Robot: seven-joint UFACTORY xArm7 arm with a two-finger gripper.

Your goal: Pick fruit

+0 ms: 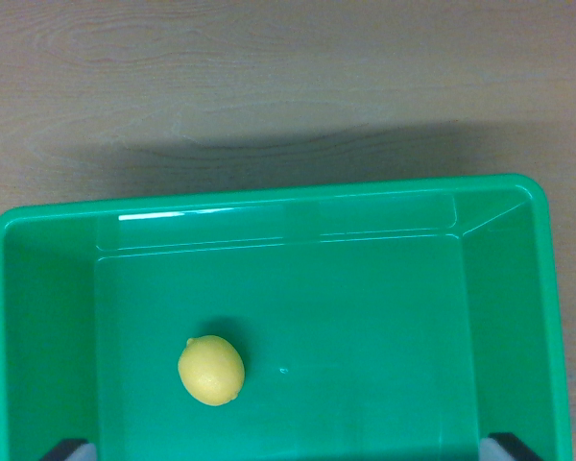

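1. Wrist view shows my two fingers only as dark tips at the bottom corners, one (69, 448) at the wrist view's left and one at the right; set that wide apart, they are spread and hold nothing.
2. Left of centre, the lemon (211, 371) lies on the floor of the green bin (269, 197), nearer my left tip, just above it, its long axis slanting slightly.
3. Rightwards the bin floor is bare, so nothing blocks a descent; I judge I must shift left first.
4. Beyond the far rim lies the wooden worktop (288, 77).
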